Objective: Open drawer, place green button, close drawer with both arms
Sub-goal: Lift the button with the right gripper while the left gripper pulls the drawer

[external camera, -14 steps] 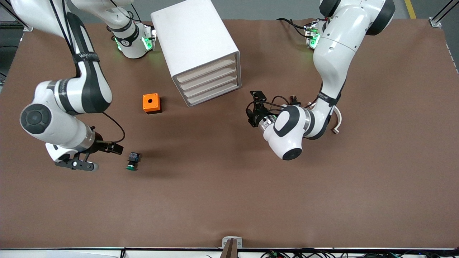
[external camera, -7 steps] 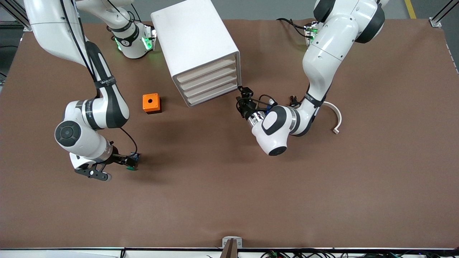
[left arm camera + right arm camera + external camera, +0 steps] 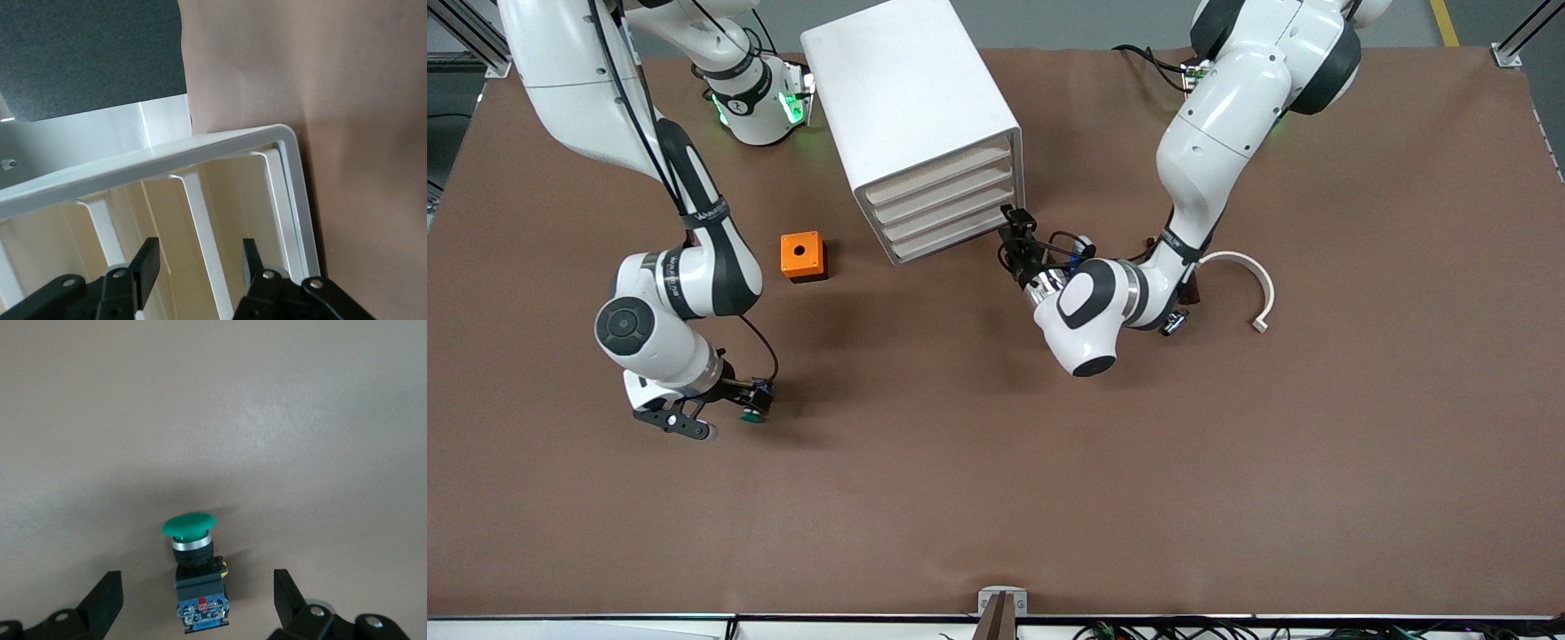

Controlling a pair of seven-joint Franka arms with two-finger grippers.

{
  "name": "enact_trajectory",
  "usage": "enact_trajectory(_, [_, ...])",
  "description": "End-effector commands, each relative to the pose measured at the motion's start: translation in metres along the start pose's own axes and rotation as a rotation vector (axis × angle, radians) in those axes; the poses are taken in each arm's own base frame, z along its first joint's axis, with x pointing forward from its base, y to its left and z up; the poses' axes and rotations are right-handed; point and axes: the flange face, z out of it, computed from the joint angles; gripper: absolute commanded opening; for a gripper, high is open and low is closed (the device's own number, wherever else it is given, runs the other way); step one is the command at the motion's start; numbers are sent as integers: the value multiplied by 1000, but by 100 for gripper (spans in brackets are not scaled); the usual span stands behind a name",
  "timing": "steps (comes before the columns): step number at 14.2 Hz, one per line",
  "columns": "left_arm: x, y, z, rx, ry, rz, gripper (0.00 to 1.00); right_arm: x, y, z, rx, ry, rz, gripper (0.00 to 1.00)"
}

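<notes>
Button (image 3: 195, 577) on worktop (image 3: 1049, 462), lying on side between spread fingers of right hand (image 3: 197, 603). Looks light, rigid; cap slick, so pinch boxy dark body. Left hand (image 3: 200, 267) spread at cabinet (image 3: 925, 124) front, by lowest drawer (image 3: 951, 238), still closed; slat stiff.

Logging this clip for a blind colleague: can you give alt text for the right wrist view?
The button, green cap and dark body, lies on the brown table between the open fingers of the right end effector, which has not closed on it. Nothing else is in this view.
</notes>
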Motion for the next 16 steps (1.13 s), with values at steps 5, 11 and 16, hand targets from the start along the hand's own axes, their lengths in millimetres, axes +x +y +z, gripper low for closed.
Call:
enact_trajectory(5, [-15,8,37,41,12,-22,52,-13,-3,27,-15,-17,36,100])
enact_trajectory(11, [-28,1,72,61,53,-12,27,-19,-3,43,-30,-44,54,100])
enact_trajectory(16, [-28,5,80,44,63,-43,5,-25,-10,44,-38,-58,48,73])
